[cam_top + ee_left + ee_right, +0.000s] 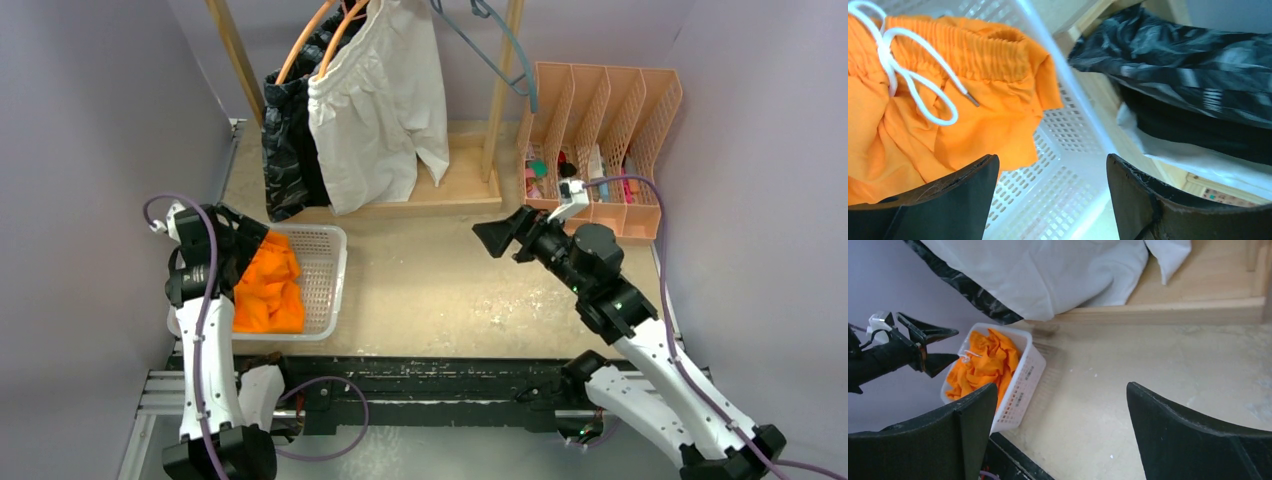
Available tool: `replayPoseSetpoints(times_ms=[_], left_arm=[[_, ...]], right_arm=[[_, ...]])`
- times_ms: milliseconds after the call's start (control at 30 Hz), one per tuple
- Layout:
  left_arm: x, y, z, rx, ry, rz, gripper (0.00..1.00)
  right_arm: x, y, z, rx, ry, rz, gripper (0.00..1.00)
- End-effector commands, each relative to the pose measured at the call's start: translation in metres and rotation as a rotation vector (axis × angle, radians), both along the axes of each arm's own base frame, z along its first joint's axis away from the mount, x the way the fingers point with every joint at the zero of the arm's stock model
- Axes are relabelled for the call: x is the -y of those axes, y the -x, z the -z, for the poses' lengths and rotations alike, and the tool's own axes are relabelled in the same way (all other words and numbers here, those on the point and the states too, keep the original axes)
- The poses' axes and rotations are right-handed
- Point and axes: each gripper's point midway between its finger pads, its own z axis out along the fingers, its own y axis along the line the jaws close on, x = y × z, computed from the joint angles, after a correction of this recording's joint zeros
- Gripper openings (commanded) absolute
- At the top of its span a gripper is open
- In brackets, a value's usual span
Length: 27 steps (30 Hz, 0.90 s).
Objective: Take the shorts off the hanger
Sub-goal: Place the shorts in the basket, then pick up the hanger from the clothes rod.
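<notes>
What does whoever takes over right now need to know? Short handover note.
Left gripper: open, empty, over the white basket.
Right gripper: wide open, empty, above the table, pointed toward the wooden rack.
Done: orange shorts lie in the basket.
Left: white shorts and camo shorts hang on orange hangers. A plain black layer shows between them, likely a third pair.
Next, probably: take the camo pair.
</notes>
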Motion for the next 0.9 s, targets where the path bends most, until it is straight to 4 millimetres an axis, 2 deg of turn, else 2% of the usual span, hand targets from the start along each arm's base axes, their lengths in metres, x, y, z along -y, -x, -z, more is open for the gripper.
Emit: replayPoseSetpoints(times_ms=[0,133,233,333,433,533,633,733,867], left_arm=[[0.008,-0.006,-0.024,0.050,-0.037,0.099,0.77],[0.027,-0.013,-0.038,0.122,-0.017,0.199,0.75],[0.042,-0.025,-0.066,0.235,0.019,0.257,0.75],[0.076,-0.042,-0.122,0.432,0.092,0.417,0.71],[0.098,-0.047,-0.184,0.598,0.056,0.538,0.71],[0.120,-0.052,-0.225,0.721,0.061,0.669,0.72],[0.138,-0.067,-0.240,0.747,0.116,0.736,0.72],[0.155,-0.079,-0.249,0.743,0.080,0.789,0.72],[0.157,-0.100,-0.249,0.694,0.053,0.791,0.71]], right_arm=[[-0.030,-0.009,-0.031,0.103,0.030,-0.158,0.99],[-0.054,-0.017,-0.018,0.060,0.074,-0.264,0.90],[-0.055,-0.024,-0.020,0.063,0.085,-0.244,0.90],[-0.052,-0.032,-0.013,0.031,0.113,-0.205,0.91],[-0.052,-0.033,0.005,-0.019,0.139,-0.204,0.94],[-0.051,-0.031,0.028,-0.087,0.141,-0.197,0.95],[-0.050,-0.024,0.046,-0.154,0.108,-0.186,0.95],[-0.048,-0.018,0.058,-0.186,0.091,-0.179,0.96],[-0.041,-0.008,0.076,-0.250,0.123,-0.173,0.96]])
